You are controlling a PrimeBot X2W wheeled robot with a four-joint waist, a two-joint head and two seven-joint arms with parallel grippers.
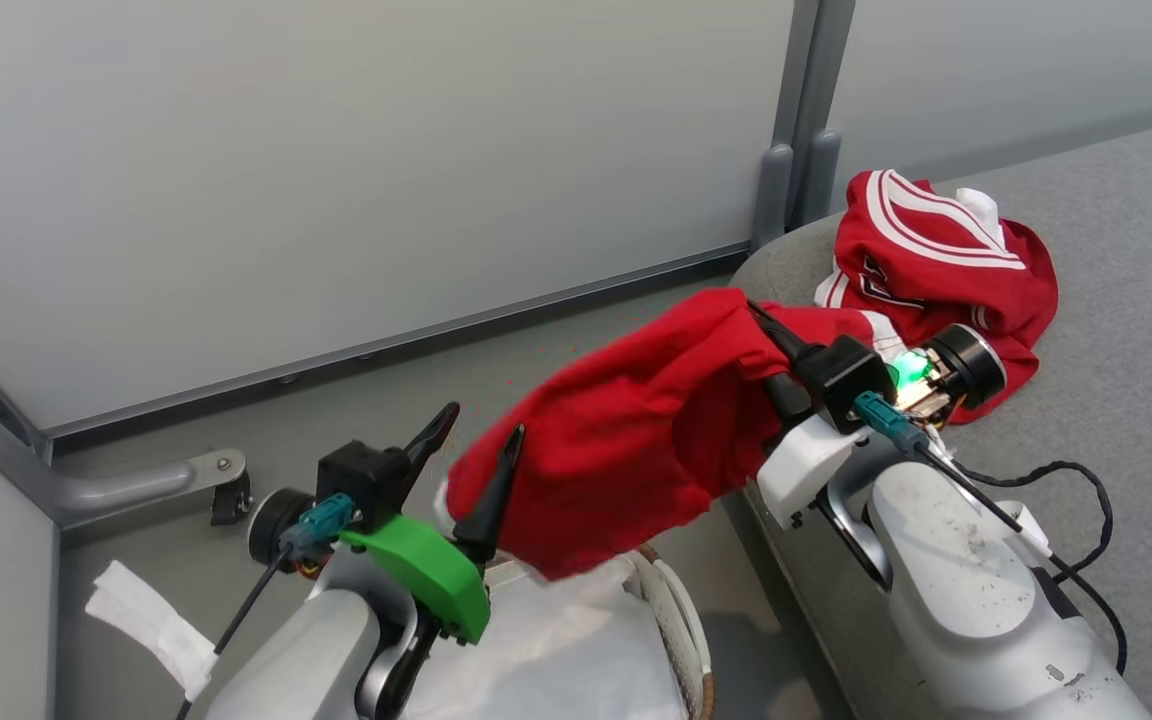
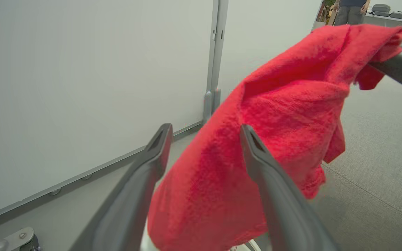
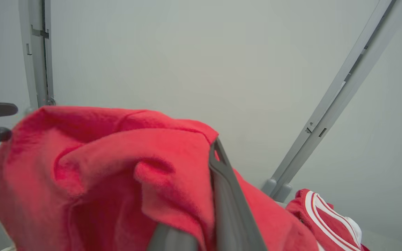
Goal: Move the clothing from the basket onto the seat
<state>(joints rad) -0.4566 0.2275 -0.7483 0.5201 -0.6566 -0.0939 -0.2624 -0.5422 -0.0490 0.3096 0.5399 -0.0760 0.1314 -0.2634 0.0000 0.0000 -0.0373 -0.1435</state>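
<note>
Two arms raised; right holds garment point(image 1: 626, 430).

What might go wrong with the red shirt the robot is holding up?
The plain red garment hangs from the right hand by one bunched end, so it may slip short of the seat. Its loose end dangles by the open left hand and the basket, and might snag there.
</note>
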